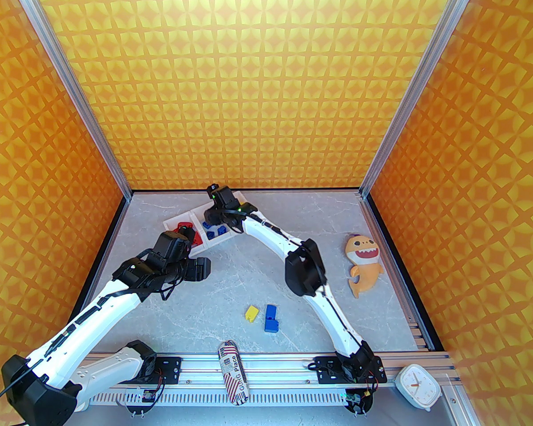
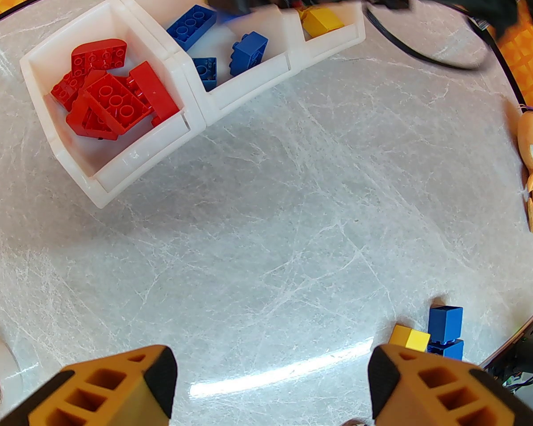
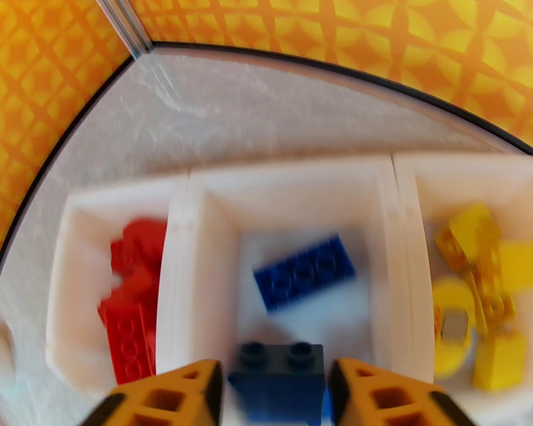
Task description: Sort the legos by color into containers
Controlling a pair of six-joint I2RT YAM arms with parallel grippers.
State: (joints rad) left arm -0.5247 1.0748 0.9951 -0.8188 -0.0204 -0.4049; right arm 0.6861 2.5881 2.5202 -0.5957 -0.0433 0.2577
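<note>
The grey marbled table (image 1: 231, 278) carries everything. My right arm (image 1: 293, 246) stretches from its near base to the far left, and my left arm (image 1: 93, 300) reaches forward on the left side. At the far left sits the white plastic three-bin tray (image 3: 288, 180), its row slanting from near left to far right. Red legos (image 2: 111, 100) fill its left bin, blue legos (image 2: 244, 51) lie in the middle one, and yellow legos (image 3: 484, 264) are in the right one. An orange shark plush (image 1: 363, 264) lies well apart on the right and is no part of the job.

My right claw (image 3: 275, 388) is clenched on a dark blue two-stud brick (image 3: 277, 366), studs pointing toward the far wall. The view is blurred, but the brick sits snug between both pads. It hangs over the near edge of the middle bin, with a long blue brick lying slantwise just beyond it. So the bin I want lies straight below and slightly farther on, and I judge a small reach and a release will do.

My left claw (image 2: 271, 366) is spread wide and holds nothing. A loose yellow brick (image 1: 251, 313) and a loose blue piece (image 1: 272, 318) wait near the middle of the table's near edge. The blue piece's long axis runs near to far, and it looks like two bricks joined. Both are close by my left claw's right finger, so that arm is the nearer one.
</note>
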